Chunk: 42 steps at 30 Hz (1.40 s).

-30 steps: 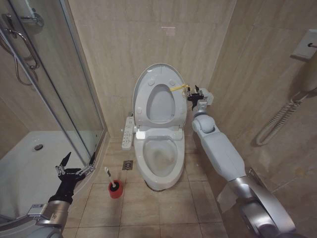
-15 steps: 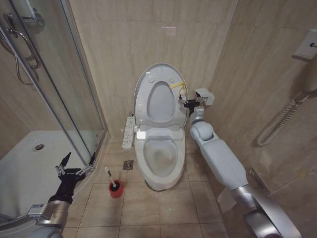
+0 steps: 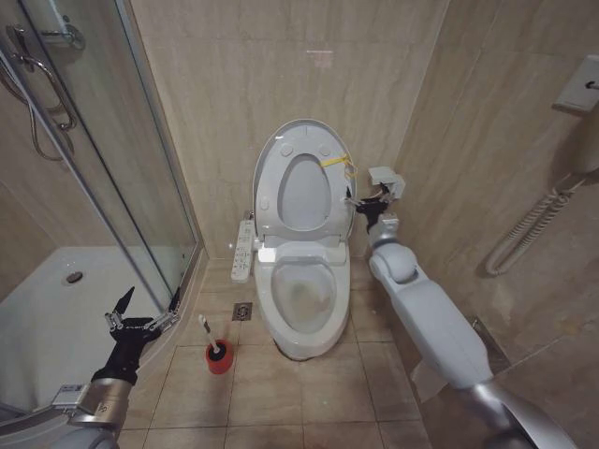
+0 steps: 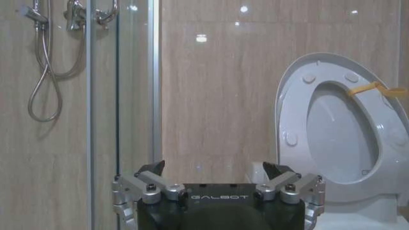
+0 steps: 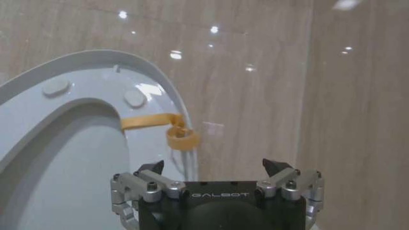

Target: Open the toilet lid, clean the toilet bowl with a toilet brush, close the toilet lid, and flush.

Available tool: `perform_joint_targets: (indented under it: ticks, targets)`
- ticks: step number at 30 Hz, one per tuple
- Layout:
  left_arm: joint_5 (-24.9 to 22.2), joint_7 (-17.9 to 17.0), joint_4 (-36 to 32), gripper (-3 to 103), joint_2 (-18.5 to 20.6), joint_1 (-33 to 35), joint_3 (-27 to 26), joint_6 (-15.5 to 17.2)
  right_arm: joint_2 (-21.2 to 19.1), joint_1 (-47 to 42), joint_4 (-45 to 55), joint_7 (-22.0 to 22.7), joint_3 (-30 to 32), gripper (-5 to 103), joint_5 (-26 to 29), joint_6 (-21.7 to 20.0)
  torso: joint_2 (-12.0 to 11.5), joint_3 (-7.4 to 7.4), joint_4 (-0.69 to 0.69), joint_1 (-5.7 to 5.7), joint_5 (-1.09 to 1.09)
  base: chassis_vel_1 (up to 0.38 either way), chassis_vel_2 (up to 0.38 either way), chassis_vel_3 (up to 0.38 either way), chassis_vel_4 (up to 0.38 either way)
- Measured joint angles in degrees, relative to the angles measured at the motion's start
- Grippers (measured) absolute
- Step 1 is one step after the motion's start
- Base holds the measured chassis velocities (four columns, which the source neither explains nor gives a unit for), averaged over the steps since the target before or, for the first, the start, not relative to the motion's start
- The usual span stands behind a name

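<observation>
The toilet lid [image 3: 301,178] stands raised against the back wall, long axis near vertical, underside bumpers facing out, with the seat ring [image 3: 305,192] and its yellow tie [image 3: 339,162] up against it. Below, the toilet bowl [image 3: 301,297] lies open, its long axis running toward the robot. The toilet brush [image 3: 208,335] sits head-down in the red cup holder [image 3: 218,357] on the floor, handle tilted left. The right gripper [image 3: 360,200] hovers just beside the lid's right edge, fingers wide, holding nothing. The left gripper [image 3: 142,313] hangs low near the shower door [image 3: 122,178], fingers spread wide.
</observation>
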Motion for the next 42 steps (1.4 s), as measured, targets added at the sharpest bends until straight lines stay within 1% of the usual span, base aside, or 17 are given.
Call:
perform_joint_targets:
  ticks: [1,3,5,6,8,9,10,11,12,15,16,18,20,23,28,35,42]
  targets:
    - [0.0,0.0,0.0,100,0.0,0.0,0.0,0.0,0.0,0.0,0.0,0.0,0.0,100,0.0,0.0,0.0,0.0,0.0,0.0,0.0,0.0,0.0,0.0,0.0]
    - [0.0,0.0,0.0,100,0.0,0.0,0.0,0.0,-1.4,-4.2,4.4,0.7,2.9,100,1.3,-1.1,0.0,0.0,0.0,0.0,0.0,0.0,0.0,0.0,0.0]
    - [0.0,0.0,0.0,100,0.0,0.0,0.0,0.0,-1.8,-5.7,5.7,1.0,3.9,100,1.7,-1.4,0.0,0.0,0.01,0.0,0.0,0.0,0.0,0.0,0.0]
    - [0.0,0.0,0.0,100,0.0,0.0,0.0,0.0,-2.1,-8.0,7.6,1.4,5.4,100,2.0,-1.8,0.0,0.0,-0.01,0.0,0.0,0.0,0.0,0.0,0.0]
    - [0.0,0.0,0.0,100,0.0,0.0,0.0,0.0,-2.5,-12.7,10.8,2.1,8.0,100,2.4,-2.4,0.0,0.0,0.01,0.0,0.0,0.0,0.0,0.0,0.0]
    - [0.0,0.0,0.0,100,0.0,0.0,0.0,0.0,-2.5,-12.7,10.8,2.1,8.0,100,2.4,-2.4,0.0,0.0,0.01,0.0,0.0,0.0,0.0,0.0,0.0]
    - [0.0,0.0,0.0,100,0.0,0.0,0.0,0.0,-2.6,-14.4,11.9,2.3,8.8,100,2.5,-2.5,0.0,0.0,-0.01,0.0,0.0,0.0,0.0,0.0,0.0]
    - [0.0,0.0,0.0,100,0.0,0.0,0.0,0.0,-2.6,-18.8,14.8,2.5,10.4,100,2.7,-2.6,0.0,0.0,-0.01,0.0,0.02,0.0,0.0,0.0,0.0]
    - [0.0,0.0,0.0,100,0.0,0.0,0.0,0.0,-2.6,-18.8,14.8,2.5,10.4,100,2.7,-2.6,0.0,0.0,-0.01,0.0,0.02,0.0,0.0,0.0,0.0]
    - [0.0,0.0,0.0,100,0.0,0.0,0.0,0.0,-2.0,-25.2,19.4,2.5,13.0,100,2.5,-2.5,0.0,0.0,0.0,0.0,0.01,0.0,0.0,0.0,0.0]
    - [0.0,0.0,0.0,100,0.0,0.0,0.0,0.0,-2.0,-25.2,19.4,2.5,13.0,100,2.5,-2.5,0.0,0.0,0.0,0.0,0.01,0.0,0.0,0.0,0.0]
    - [0.0,0.0,0.0,100,0.0,0.0,0.0,0.0,-1.1,-29.6,22.3,2.4,14.6,100,1.6,-1.8,0.0,0.0,0.01,0.0,-0.01,0.0,0.0,0.0,0.0]
    - [0.0,0.0,0.0,100,0.0,0.0,0.0,0.0,-0.8,-31.1,23.2,2.2,15.0,100,1.2,-1.3,0.0,0.0,0.01,0.0,-0.01,0.0,0.0,0.0,0.0]
    - [0.0,0.0,0.0,100,0.0,0.0,0.0,0.0,0.7,-36.0,25.5,1.6,16.2,100,-0.7,0.2,0.0,0.0,0.0,0.0,0.0,0.0,0.0,0.0,0.0]
    - [0.0,0.0,0.0,100,0.0,0.0,0.0,0.0,2.6,-39.0,27.4,2.5,17.1,100,-2.3,0.6,0.0,0.0,0.01,0.0,-0.01,0.0,0.0,0.0,0.0]
    - [0.0,0.0,0.0,100,0.0,0.0,0.0,0.0,5.0,-41.9,30.0,3.0,19.1,100,-3.4,-1.4,0.0,0.0,0.01,0.0,-0.01,0.0,0.0,0.0,0.0]
    - [0.0,0.0,0.0,100,0.0,0.0,0.0,0.0,6.9,-45.0,31.9,0.9,19.4,100,-4.3,-0.8,0.0,0.0,0.0,0.0,-0.01,0.0,0.0,0.0,0.0]
